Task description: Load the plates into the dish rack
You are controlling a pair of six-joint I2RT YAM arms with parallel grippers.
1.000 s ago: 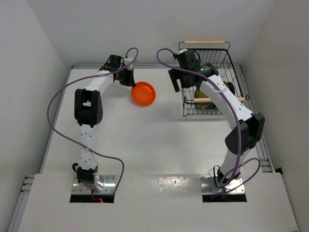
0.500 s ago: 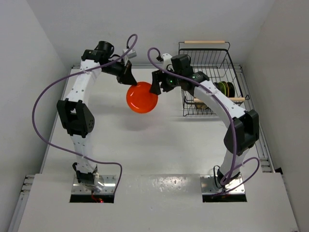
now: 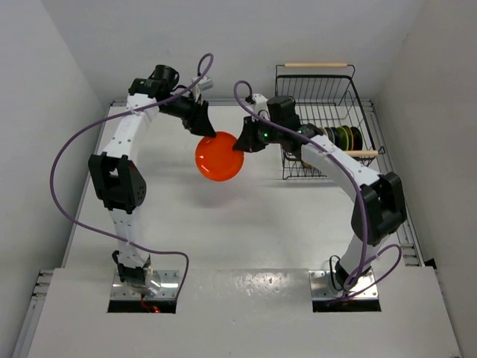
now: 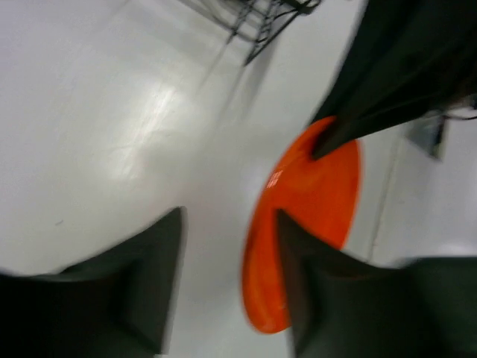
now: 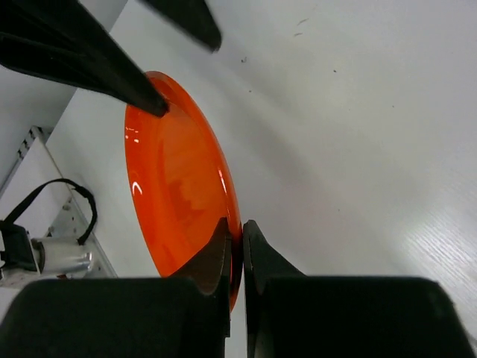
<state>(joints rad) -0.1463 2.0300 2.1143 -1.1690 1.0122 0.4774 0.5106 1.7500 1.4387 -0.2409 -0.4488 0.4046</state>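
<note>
Black fingers (image 5: 212, 261) of the right gripper (image 5: 235, 227) are pressed together on the rim of the orange plate (image 5: 179, 186), one finger on each face. The plate is pinched at its edge and held tilted, off the table (image 3: 246, 224).

The left gripper (image 4: 227, 216) has its jaws spread. In the right wrist view, one of its fingers touches the plate's rim with its tip, at a point away from the right gripper's hold. The other finger stands apart from the plate. In the left wrist view, the plate's rim lies just beside one finger, and the gap to the other finger is wide.

In the overhead view, the two arms meet over the far middle of the table. The left gripper is at the plate's upper left and the right gripper at its upper right.

The dish rack (image 3: 317, 77) stands at the far right corner of the table, to the right of the orange plate and apart from it. It has two wooden handles (image 3: 316, 65). Several plates (image 3: 344, 136) stand on edge in its right part; one is green, and the others are dark or too small to tell. A purple cable (image 3: 67, 164) loops beside each arm.
</note>
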